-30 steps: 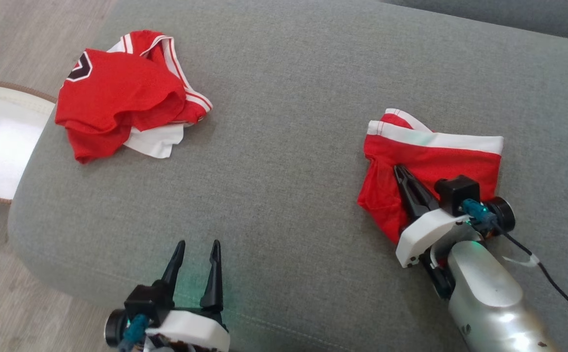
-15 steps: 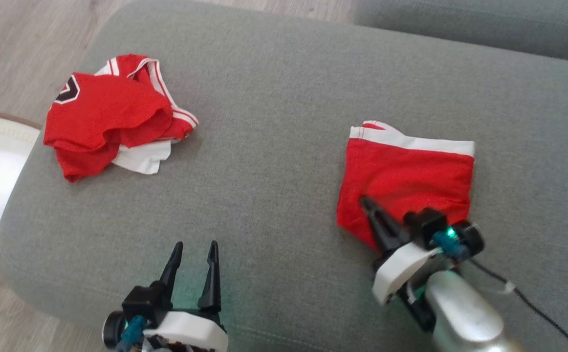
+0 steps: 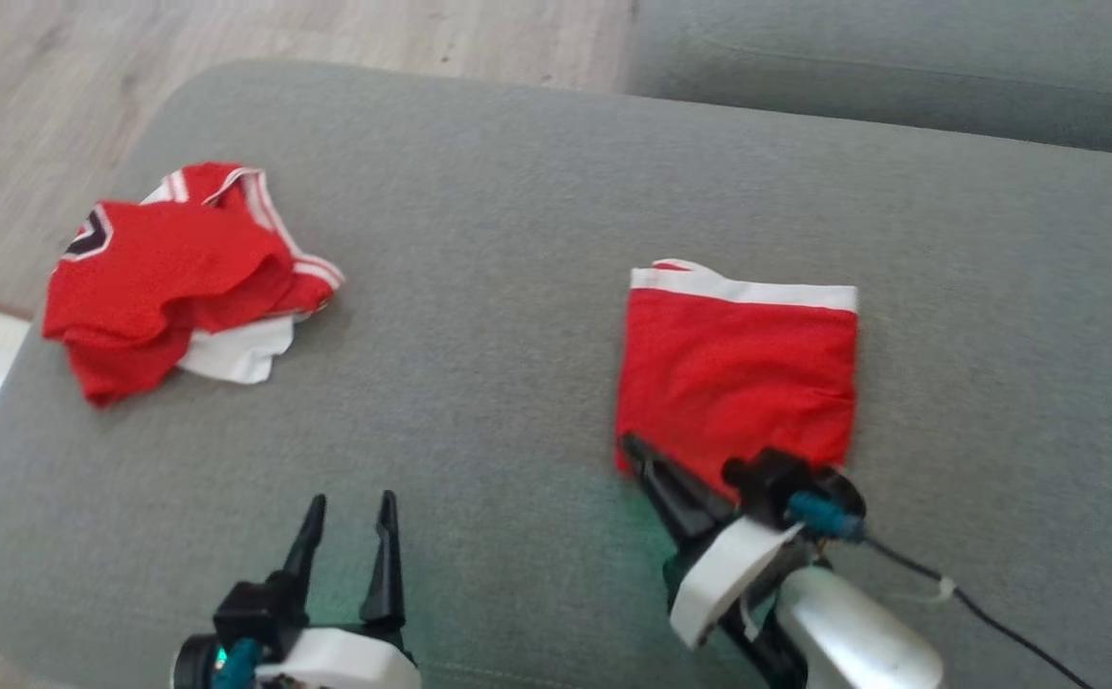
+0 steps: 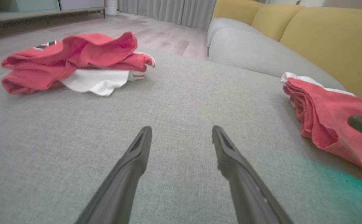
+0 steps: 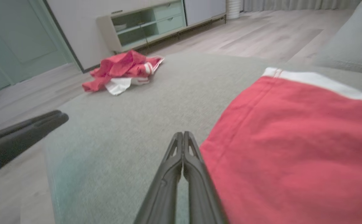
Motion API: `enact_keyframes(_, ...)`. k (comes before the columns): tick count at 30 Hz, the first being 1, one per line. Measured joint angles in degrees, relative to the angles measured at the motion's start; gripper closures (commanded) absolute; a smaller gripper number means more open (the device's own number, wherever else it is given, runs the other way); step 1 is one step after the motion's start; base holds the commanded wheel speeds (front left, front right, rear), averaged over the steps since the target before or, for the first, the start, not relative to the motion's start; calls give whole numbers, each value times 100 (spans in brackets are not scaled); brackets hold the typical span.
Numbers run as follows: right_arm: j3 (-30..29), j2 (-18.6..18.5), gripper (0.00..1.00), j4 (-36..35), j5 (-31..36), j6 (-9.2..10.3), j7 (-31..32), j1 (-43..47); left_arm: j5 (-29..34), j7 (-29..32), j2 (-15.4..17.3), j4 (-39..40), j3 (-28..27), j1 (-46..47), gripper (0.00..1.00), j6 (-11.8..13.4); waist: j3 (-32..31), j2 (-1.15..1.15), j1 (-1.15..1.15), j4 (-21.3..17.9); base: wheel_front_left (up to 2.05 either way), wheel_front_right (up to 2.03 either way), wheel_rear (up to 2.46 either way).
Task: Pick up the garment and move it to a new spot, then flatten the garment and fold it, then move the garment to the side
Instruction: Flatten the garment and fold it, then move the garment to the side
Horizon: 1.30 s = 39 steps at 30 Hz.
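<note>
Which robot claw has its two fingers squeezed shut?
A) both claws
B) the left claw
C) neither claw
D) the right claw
D: the right claw has its fingers pressed together by the edge of the folded red garment, while the left claw stands wide open over the grey sofa.

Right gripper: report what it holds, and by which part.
Nothing is held. The right gripper is shut with no cloth between its fingers, lying at the near-left corner of the folded red shorts.
</note>
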<state>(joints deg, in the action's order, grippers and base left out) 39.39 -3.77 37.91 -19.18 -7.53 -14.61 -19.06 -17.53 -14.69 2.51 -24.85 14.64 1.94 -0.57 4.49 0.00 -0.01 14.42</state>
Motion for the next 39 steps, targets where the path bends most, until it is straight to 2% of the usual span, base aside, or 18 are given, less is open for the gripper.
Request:
enact_keyframes(4, -559, -30, 100, -425, -37, 0, 0, 8, 69, 0, 1, 123, -183, 2, 0, 3, -91, 0, 0, -252, 0, 0, 0)
enact_keyframes(7, -1366, -31, 100, -627, 68, 0, -1, 148, 164, 0, 0, 131, -264, 2, 0, 4, -154, 0, 0, -473, 0, 0, 0)
enact_keyframes(8, -1712, -30, 78, -672, 146, 0, -1, 238, 188, 0, -2, 130, -291, 2, 0, 2, -176, 0, 0, -547, 0, 0, 0)
enact_keyframes(9, -1995, -32, 35, -681, 218, 0, -1, 326, 226, 0, 0, 119, -326, 2, 0, 2, -200, 0, 0, -617, 0, 0, 0)
enact_keyframes(10, -2234, -35, 0, -693, 297, 0, -1, 422, 255, 0, -1, 109, -357, 2, 0, 2, -221, 0, 0, -684, 0, 0, 0)
enact_keyframes(15, -2941, 4, 0, -659, 711, 0, -1, 803, 391, 0, -3, 40, -517, 1, 0, -2, -310, 0, 0, -999, 0, 0, 0)
enact_keyframes(22, -3375, 62, 0, -567, 902, 0, 0, 1029, 412, 0, -1, -48, -778, -35, 0, 4, -370, 0, 0, -1298, 0, 0, 0)
enact_keyframes(31, -3364, 90, 0, -528, 750, 0, 0, 1249, 453, 0, -2, 24, -892, -431, 0, 62, -428, 0, 0, -1485, 0, 0, 0)
enact_keyframes(39, -3036, 91, 0, -123, 476, 0, 0, 1135, 458, 0, -2, 87, -681, -413, 0, 56, -330, 0, 0, -1313, 0, 0, 0)
